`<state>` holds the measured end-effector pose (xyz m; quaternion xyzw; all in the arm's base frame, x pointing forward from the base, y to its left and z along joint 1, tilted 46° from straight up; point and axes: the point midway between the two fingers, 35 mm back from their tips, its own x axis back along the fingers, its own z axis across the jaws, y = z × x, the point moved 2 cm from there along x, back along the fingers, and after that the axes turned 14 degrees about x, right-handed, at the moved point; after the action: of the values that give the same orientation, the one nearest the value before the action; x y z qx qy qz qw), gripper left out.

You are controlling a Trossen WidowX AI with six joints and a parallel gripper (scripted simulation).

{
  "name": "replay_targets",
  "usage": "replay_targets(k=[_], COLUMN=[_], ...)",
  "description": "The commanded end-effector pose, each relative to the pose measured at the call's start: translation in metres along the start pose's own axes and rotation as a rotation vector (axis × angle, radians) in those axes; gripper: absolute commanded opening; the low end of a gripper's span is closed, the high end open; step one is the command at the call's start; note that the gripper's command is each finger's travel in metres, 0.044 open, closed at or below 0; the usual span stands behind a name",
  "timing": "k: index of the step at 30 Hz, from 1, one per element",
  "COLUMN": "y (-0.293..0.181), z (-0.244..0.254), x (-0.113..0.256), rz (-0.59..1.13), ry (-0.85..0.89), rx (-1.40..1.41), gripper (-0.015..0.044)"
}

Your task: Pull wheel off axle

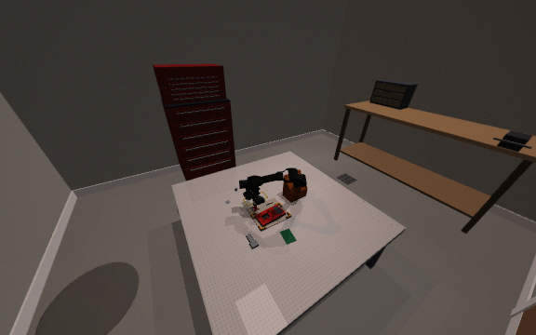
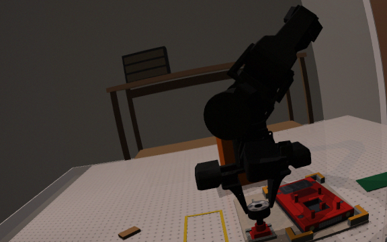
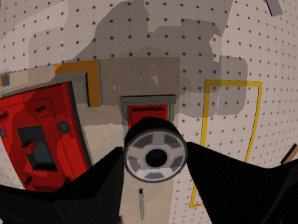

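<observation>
Wrist view, axle block [image 2: 261,232] [image 3: 148,114] as clock centre: marked area [image 2: 186,226] [image 3: 232,84] at 3 o'clock, chassis plate [image 2: 314,203] [image 3: 55,117] at 9. All on table [image 1: 342,233] [image 2: 140,188] [image 3: 160,25].

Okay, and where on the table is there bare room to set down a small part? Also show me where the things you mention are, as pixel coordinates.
Between the yellow outline [image 2: 224,226] [image 3: 205,112] and the wooden block [image 2: 129,232]. It is crowded around the wheel [image 2: 259,210] [image 3: 135,159], beside the red chassis [image 1: 270,215] [image 2: 301,208] [image 3: 52,125].

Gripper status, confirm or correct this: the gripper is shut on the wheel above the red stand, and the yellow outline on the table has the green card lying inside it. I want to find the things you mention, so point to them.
Wrong about the card [image 1: 288,236] [image 2: 379,181]: the exterior view shows it outside the yellow outline [image 2: 185,228] [image 3: 204,120], beyond the red tray [image 2: 301,210] [image 3: 55,130]. The rest stands.
</observation>
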<state>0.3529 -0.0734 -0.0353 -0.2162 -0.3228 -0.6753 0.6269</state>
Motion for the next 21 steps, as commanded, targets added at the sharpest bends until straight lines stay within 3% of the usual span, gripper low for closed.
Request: replay_targets(k=[1,21], y=[0.0018,0.0015], z=[-0.0002,-0.0001], x=[0.0055,0.0121], rz=[-0.007,-0.008], ry=[-0.008,-0.007], rx=[0.008,0.006], gripper=[0.0000,0.0000])
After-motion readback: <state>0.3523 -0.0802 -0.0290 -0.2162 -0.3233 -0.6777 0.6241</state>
